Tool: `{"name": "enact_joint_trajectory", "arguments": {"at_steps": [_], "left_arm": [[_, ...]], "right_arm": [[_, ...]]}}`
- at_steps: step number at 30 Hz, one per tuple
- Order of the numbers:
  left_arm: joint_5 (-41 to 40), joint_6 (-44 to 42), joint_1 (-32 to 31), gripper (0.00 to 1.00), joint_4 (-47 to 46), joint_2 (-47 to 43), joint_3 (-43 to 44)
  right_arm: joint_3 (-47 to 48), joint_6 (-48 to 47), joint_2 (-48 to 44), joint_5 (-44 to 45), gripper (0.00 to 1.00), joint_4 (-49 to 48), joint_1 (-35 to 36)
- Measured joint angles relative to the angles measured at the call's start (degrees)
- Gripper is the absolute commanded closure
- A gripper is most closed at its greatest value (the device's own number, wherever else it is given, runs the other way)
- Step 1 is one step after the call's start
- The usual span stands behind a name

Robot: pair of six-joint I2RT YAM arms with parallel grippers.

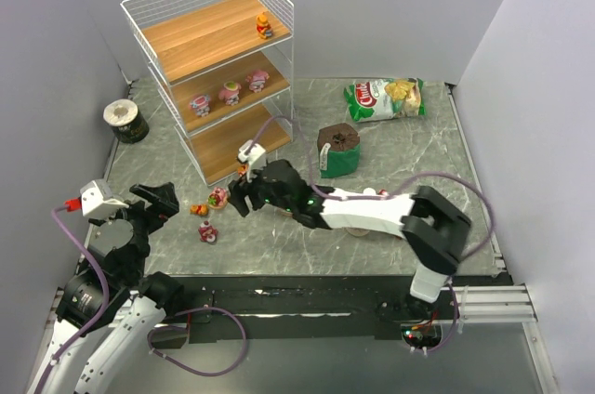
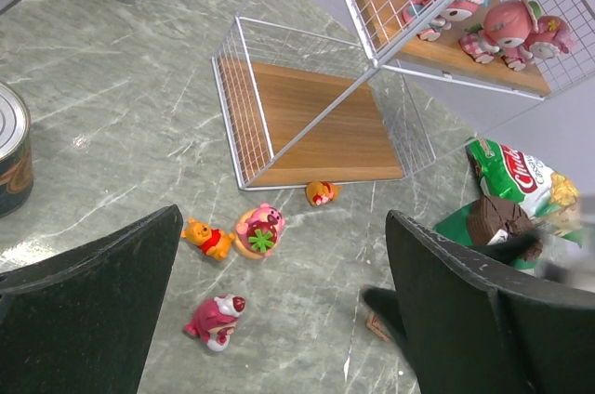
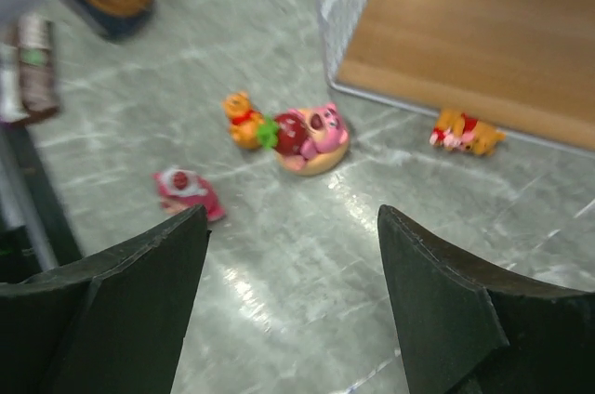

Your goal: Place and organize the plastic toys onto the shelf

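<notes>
The left gripper [image 2: 284,227] is seen wide open and empty. The right gripper [image 3: 293,227] is likewise spread with nothing between its fingers, though its own view is blurred. On the table [image 1: 437,152], at six o'clock from the shelf [image 1: 200,36], an orange bear [image 2: 208,238], a pink ring-shaped toy [image 2: 259,229] and a pink-and-red toy [image 2: 216,318] are found, with a small orange toy [image 2: 322,192] just beside the bottom tier's front edge, partly covered in the top view by the right arm [image 1: 363,211]. Three pink toys [image 1: 230,92] are set on the middle tier and a yellow toy [image 1: 265,26] on the top tier, which falls outside both wrist views.
</notes>
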State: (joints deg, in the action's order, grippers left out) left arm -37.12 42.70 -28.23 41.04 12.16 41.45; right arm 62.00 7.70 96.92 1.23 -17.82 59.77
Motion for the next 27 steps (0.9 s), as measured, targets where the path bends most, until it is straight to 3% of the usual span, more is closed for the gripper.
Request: {"name": "enact_joint_trajectory", "arguments": {"at_steps": [5, 11, 18, 27], "left_arm": [[0.02, 0.0, 0.0, 0.04, -0.02, -0.09, 0.0], [0.11, -0.02, 0.0, 0.04, -0.04, -0.09, 0.0], [0.26, -0.02, 0.0, 0.04, -0.07, -0.07, 0.0], [0.31, -0.04, 0.0, 0.04, -0.07, 0.09, 0.0]], "right_arm": [[5.6, 0.46, 8.74, 4.13, 0.22, 2.93, -0.52], [6.56, 6.6, 11.87, 6.12, 0.21, 2.6, -3.85], [7.17, 20.87, 15.96, 3.02, 0.21, 0.48, -11.76], [9.16, 44.13, 20.57, -0.39, 0.29, -1.18, -12.83]]}}
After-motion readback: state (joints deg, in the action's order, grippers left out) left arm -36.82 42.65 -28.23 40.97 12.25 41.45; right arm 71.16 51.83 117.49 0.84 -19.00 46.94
